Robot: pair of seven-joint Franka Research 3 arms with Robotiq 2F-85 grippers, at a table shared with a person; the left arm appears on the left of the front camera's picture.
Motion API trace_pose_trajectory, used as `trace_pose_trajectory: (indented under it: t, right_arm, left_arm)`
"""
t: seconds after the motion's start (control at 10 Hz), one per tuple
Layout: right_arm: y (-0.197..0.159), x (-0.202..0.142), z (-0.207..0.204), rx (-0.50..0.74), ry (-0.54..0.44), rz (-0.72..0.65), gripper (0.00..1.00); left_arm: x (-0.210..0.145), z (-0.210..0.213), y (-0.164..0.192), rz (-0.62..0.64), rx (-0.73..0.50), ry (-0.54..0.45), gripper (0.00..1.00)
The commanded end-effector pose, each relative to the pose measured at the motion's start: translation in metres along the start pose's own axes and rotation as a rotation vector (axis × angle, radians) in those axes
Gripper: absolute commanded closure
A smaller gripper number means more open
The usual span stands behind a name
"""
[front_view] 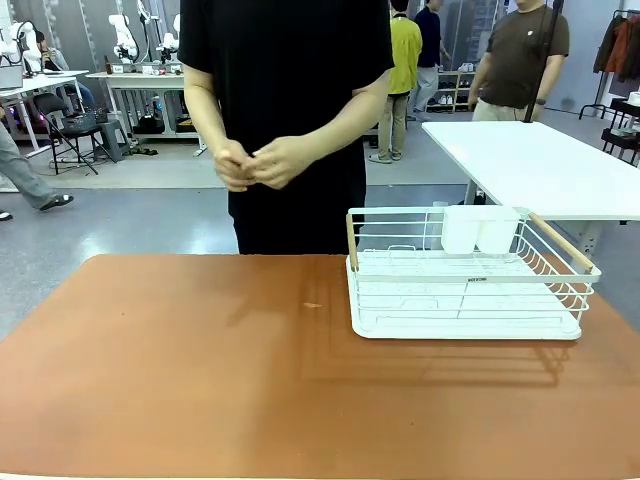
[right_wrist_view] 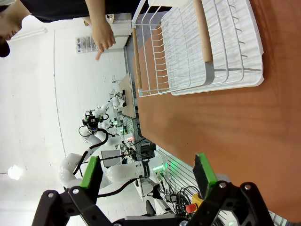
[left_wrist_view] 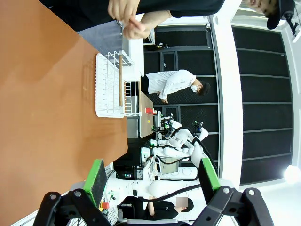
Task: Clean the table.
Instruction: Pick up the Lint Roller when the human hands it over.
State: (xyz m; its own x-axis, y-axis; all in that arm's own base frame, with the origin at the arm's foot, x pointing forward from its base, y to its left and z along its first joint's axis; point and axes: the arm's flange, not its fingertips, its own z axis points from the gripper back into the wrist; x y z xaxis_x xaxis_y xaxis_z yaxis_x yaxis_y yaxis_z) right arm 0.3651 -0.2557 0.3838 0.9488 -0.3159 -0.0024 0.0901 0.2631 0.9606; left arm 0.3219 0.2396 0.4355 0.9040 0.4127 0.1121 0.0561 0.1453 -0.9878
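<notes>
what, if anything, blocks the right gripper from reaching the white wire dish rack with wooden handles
Likely yes, it can reach: the right gripper, jaws open and empty, faces the white wire dish rack across bare reddish-brown table. The person's hands are past the table's far edge.

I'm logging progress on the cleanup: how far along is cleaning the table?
Done: nothing I can confirm. In hand: nothing, since the left gripper and right gripper are open and empty, and the person's hands are clasped together. Left: the white dish rack stands on the table, toward its right side, and a small pale speck lies left of it, likely to be cleared.
</notes>
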Motion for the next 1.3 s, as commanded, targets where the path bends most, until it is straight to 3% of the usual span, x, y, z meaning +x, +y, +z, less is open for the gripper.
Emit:
trace_pose_trajectory:
  t: [0.0, 1.2]
  right_arm:
    - [0.0024, -0.0045, -0.001, 0.006, 0.002, 0.002, 0.0]
    - [0.0024, -0.0045, -0.001, 0.006, 0.002, 0.002, 0.0]
  left_arm:
    - [-0.0008, 0.0021, -0.0014, -0.006, -0.01, -0.004, 0.0]
    - [-0.0008, 0.0021, -0.0014, -0.006, -0.01, -0.004, 0.0]
